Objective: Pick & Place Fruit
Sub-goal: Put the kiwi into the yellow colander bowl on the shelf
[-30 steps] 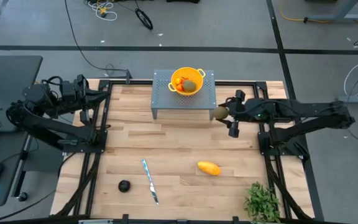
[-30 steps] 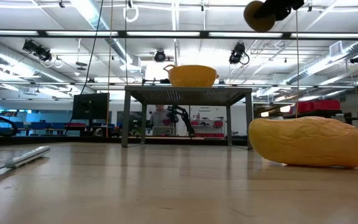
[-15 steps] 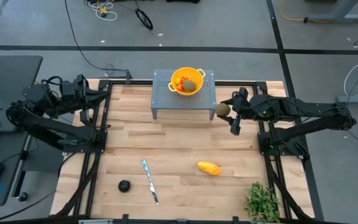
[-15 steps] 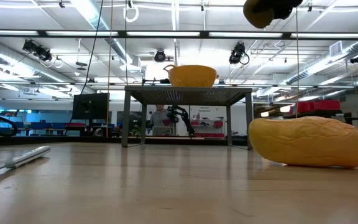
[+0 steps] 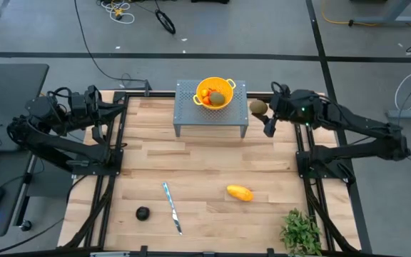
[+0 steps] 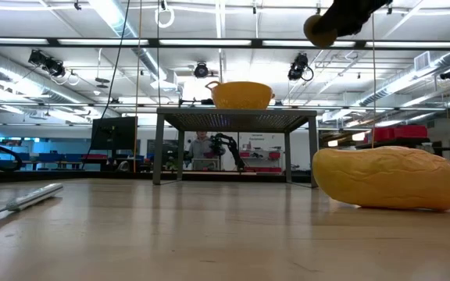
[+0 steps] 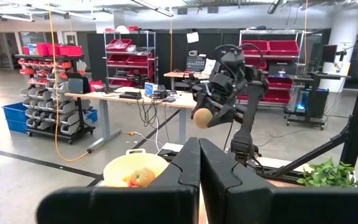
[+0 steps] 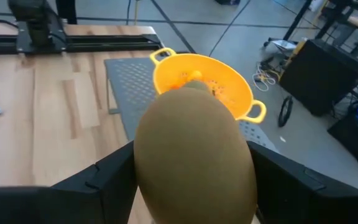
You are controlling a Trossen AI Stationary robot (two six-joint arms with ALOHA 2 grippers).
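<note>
- My right gripper [image 5: 261, 108] sits in the upper right of the high view, just right of the grey perforated stand [image 5: 184, 120], its fingers clamped around an olive-green oval fruit [image 5: 258, 107].
- In my right wrist view that fruit [image 8: 192, 148] fills the middle of the frame, with the yellow colander [image 8: 229, 93] beyond it.
- The colander [image 5: 215, 92] sits on the stand at upper centre, with another green oval and small orange-red pieces inside.
- A yellow-orange oblong fruit [image 5: 240, 193] lies on the wooden table [image 5: 198, 160], lower centre-right.
- A dark round fruit [image 5: 143, 213] lies at lower left, near the silver knife [image 5: 172, 208].
- A leafy plant [image 5: 300, 230] is at the lower right.
- My left gripper [image 7: 199, 162] waits at the left edge of the table, fingers pressed together, holding nothing.
</note>
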